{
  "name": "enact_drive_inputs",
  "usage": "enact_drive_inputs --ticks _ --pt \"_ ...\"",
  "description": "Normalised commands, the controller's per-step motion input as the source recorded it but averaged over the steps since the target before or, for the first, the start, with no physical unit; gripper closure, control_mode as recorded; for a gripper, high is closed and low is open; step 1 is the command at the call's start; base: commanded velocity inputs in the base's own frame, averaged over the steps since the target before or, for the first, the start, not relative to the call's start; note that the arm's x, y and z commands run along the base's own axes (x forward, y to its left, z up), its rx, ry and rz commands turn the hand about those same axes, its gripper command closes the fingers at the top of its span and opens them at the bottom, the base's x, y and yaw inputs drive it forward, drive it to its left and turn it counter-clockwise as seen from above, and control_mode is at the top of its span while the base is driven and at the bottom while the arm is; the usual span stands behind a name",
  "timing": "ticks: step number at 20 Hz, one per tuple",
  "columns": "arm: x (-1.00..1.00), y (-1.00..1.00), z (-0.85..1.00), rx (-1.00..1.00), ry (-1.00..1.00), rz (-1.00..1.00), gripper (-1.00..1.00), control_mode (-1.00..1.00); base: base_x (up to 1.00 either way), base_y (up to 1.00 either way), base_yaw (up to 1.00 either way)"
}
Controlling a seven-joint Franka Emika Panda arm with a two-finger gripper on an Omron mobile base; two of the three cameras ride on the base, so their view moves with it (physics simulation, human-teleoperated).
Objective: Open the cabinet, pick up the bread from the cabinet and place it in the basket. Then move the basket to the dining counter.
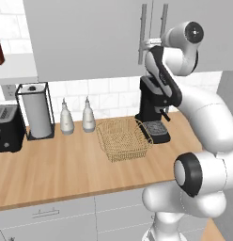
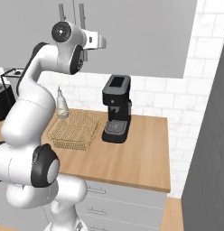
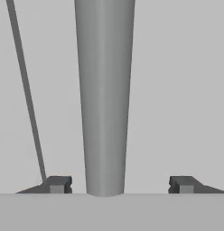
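Light-grey wall cabinet [image 1: 90, 37] doors shut; open claw [image 3: 118, 185] straddles its grey bar handle [image 3: 105, 99]; tan wire-mesh basket [image 1: 123, 139] beside black coffee machine [image 1: 153, 110] on wooden worktop [image 1: 66, 172].

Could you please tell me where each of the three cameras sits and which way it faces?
Left base view: behind the arm, on its left, looking forward and down at the light wooden worktop; the white arm rises at lower right.
Right base view: behind, on its right, same worktop; the arm rises at lower left.
Hand view: on the hand, facing the light-grey cabinet door, its vertical grey bar handle between the dark fingers, which stand apart.
Both base views share the tan wire-mesh basket and black coffee machine.
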Motion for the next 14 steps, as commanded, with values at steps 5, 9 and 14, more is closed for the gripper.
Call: enact_drive_inputs --ticks 5,9,14 --pt "0.83 -0.12 -0.57 0.0 0.0 -0.02 1.0 -1.0 0.0 0.0 0.0" --pt "0.28 -0.72 -0.35 0.01 0.01 -0.04 1.0 -1.0 0.0 0.0 0.0" --pt "-0.1 -1.0 -0.32 0.1 -0.01 -0.04 1.0 -1.0 0.0 0.0 0.0"
